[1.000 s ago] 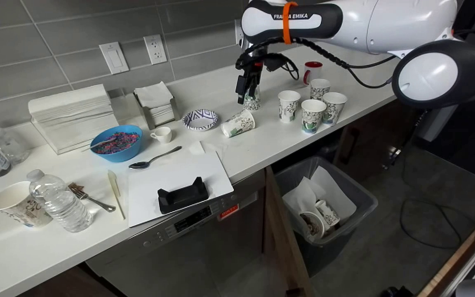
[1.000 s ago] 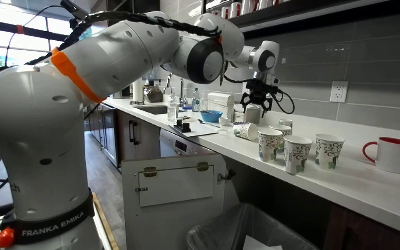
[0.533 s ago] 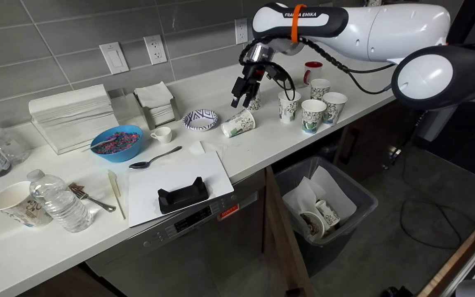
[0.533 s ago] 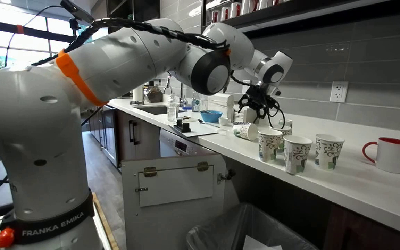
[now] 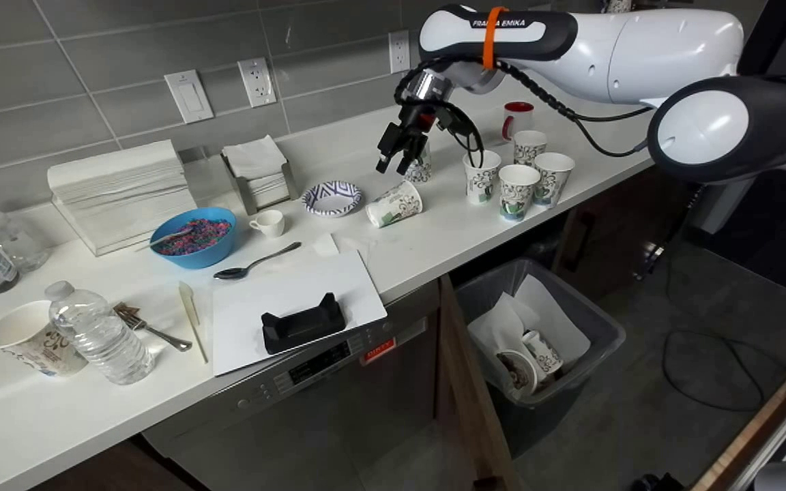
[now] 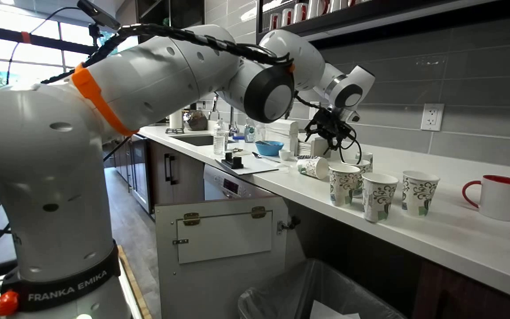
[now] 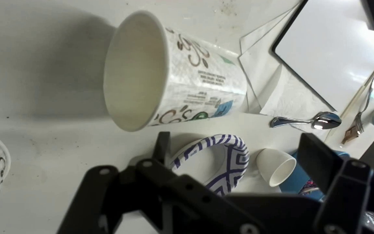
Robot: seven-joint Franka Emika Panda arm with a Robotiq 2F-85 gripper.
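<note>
Claw (image 5: 394,166): hanging above the counter (image 5: 434,239), its jaws standing wide apart and gripping nothing.
Lying cup (image 7: 203,81): resting on its side on the counter, near the claw but apart from it, its mouth facing the standing cups (image 5: 517,198), the patterned bowl (image 5: 331,204) sitting just beside it.
Rolling risk: this cup is presenting a round side, so an off-centre push could be sending it toward the front edge.
Crushing risk: its paper wall is probably offering little stiffness against a hard squeeze.
Cable loop (image 5: 479,138): hanging across a standing cup (image 5: 481,185) in an exterior view, contact not being clear; a sideways swing of the arm (image 5: 679,51) could be tipping that cup.
Standing cups: some are crowding the front edge, so one knock could be passing from cup to cup and ending in the bin (image 5: 487,294) below.
Counter surface: showing white, carrying specks (image 7: 227,8), a spoon (image 7: 321,121), a blue bowl (image 5: 195,258), a small white cup (image 5: 269,224) and a black holder (image 5: 303,329) resting on a white board (image 5: 250,317).
Room: grey tiles (image 5: 161,34) are backing the counter; a dishwasher (image 5: 338,409) is sitting beneath it, a cabinet door (image 6: 224,239) is standing open, and mugs (image 6: 300,12) are lining a shelf (image 6: 370,20).
</note>
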